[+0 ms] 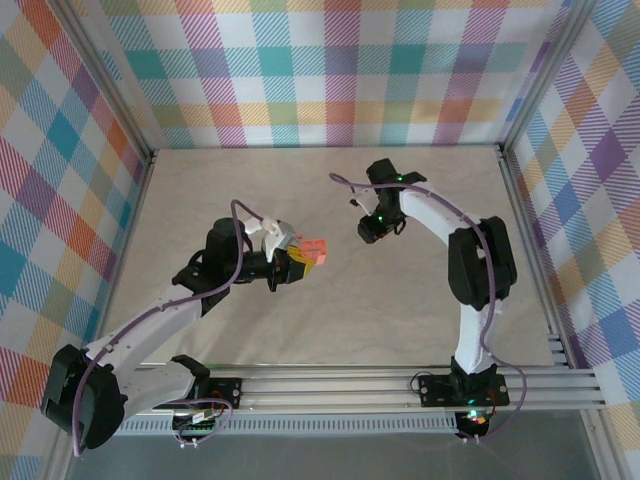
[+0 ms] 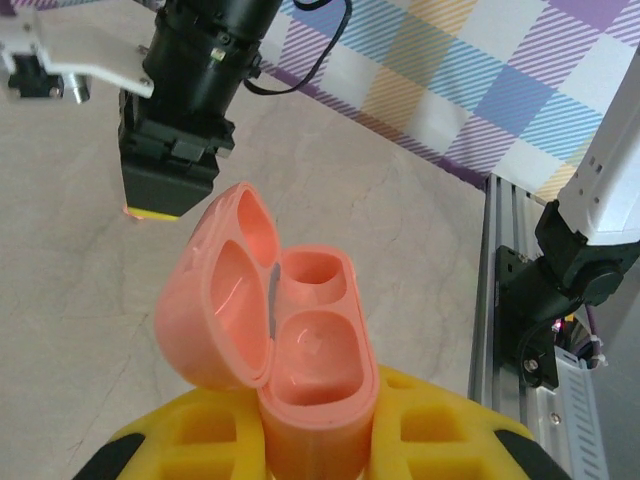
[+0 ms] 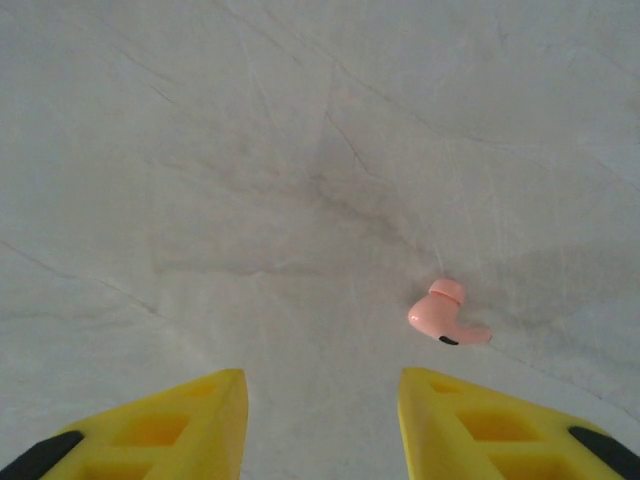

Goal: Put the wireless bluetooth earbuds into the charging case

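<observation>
Your left fingers [image 2: 215, 435] clamp the coral charging case [image 2: 300, 340] aloft, lid open and both wells empty, likely to receive the pink earbud [image 3: 446, 315] lying on the counter [image 3: 250, 150] just beyond your right fingers [image 3: 160, 425], which stand apart, empty.

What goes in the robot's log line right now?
left pincer: shut on open salmon-pink plastic charging case, sockets empty | right pincer: open above pale table | small pink plastic earbud: lying on table
</observation>
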{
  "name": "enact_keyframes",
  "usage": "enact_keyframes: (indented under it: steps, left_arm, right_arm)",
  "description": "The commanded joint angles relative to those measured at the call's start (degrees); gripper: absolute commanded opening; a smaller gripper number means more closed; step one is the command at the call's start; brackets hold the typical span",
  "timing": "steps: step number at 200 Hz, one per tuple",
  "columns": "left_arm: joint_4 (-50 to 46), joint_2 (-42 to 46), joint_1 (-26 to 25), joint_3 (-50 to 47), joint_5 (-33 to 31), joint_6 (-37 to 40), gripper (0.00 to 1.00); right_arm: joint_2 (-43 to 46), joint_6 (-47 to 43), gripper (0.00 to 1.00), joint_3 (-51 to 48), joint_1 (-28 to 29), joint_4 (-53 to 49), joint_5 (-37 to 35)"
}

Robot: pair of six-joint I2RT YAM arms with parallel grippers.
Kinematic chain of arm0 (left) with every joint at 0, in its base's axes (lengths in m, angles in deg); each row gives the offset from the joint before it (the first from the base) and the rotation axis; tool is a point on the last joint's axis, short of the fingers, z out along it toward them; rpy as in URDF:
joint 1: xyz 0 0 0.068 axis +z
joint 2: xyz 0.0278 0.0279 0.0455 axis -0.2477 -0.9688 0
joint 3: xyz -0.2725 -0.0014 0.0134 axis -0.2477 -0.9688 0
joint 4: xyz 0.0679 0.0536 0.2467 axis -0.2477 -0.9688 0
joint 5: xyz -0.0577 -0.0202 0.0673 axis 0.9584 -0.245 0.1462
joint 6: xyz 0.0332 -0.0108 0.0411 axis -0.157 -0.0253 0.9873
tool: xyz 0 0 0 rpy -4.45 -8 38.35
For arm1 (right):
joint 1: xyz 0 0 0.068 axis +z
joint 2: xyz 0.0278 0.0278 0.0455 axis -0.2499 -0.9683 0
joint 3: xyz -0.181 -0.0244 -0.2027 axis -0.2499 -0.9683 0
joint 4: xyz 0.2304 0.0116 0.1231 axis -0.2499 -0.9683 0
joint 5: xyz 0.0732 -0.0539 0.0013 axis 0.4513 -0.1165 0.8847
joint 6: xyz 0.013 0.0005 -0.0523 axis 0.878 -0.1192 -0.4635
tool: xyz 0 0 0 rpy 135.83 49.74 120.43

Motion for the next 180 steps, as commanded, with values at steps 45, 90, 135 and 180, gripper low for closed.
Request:
enact_keyframes:
  steps: [45,90,135,180]
  left_arm:
    - [3.2,-2.4,0.8,0.5,2.5,1.5,0.00]
    - [3.7,-4.6,0.8,1.1,2.9,1.2,0.00]
    - [3.9,-5.5,0.9,1.5,3.0,0.6,0.00]
    - [3.4,-5.1,1.2,1.4,2.3,0.7,0.00]
  right_arm:
    - [-3.4,-11.3,0.47,1.6,0.1,-1.0,-10.3]
    - [-6.3,-13.5,0.48,2.9,0.2,-1.2,-12.4]
    - [-7.9,-15.9,0.47,2.7,0.5,0.9,-13.6]
    - [-10.4,-18.3,0.43,3.9,0.5,1.0,-13.6]
